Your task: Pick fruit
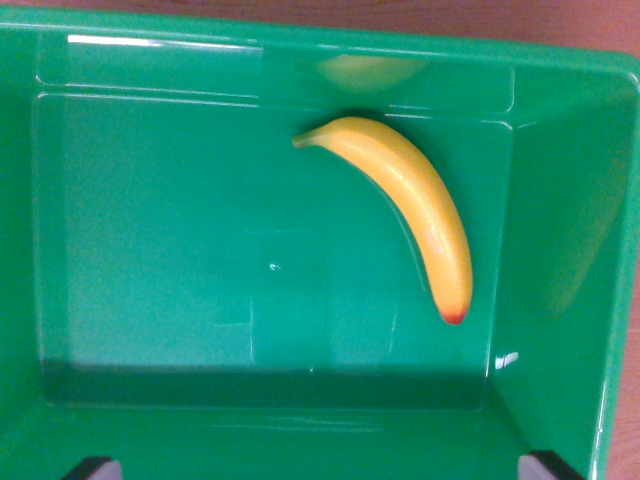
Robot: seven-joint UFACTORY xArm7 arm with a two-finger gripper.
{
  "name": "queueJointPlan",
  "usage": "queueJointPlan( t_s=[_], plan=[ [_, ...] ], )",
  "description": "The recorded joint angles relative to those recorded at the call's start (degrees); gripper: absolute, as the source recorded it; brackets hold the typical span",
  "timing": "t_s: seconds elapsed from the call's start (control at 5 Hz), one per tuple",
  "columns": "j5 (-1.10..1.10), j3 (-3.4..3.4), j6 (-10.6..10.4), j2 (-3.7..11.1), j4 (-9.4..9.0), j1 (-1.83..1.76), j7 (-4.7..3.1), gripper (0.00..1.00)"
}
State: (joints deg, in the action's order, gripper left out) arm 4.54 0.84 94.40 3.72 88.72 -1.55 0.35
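A yellow banana (412, 205) lies on the floor of a green plastic bin (150, 250), right of the middle. It curves from its stem near the far wall down to a reddish tip toward the wrist view's right. Its reflection shows on the glossy far wall. My gripper (320, 468) hangs above the bin's near side. Only the two dark fingertips (92, 468) show, at the bottom corners of the view. They stand wide apart with nothing between them. The banana lies well beyond them, untouched.
The bin's walls rise on all sides, with the right rim (622, 250) close to the banana. A strip of brown table (450, 15) shows beyond the far rim. The bin's floor left of the banana holds nothing else.
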Motion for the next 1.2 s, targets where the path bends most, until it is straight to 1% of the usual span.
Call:
queueJointPlan(
  t_s=[1.0,1.2],
  plan=[
    [0.0,-0.01,-0.2,0.06,-0.11,0.03,-0.12,0.0],
    [0.0,-0.06,-0.7,0.22,-0.4,0.1,-0.46,0.0]
  ],
)
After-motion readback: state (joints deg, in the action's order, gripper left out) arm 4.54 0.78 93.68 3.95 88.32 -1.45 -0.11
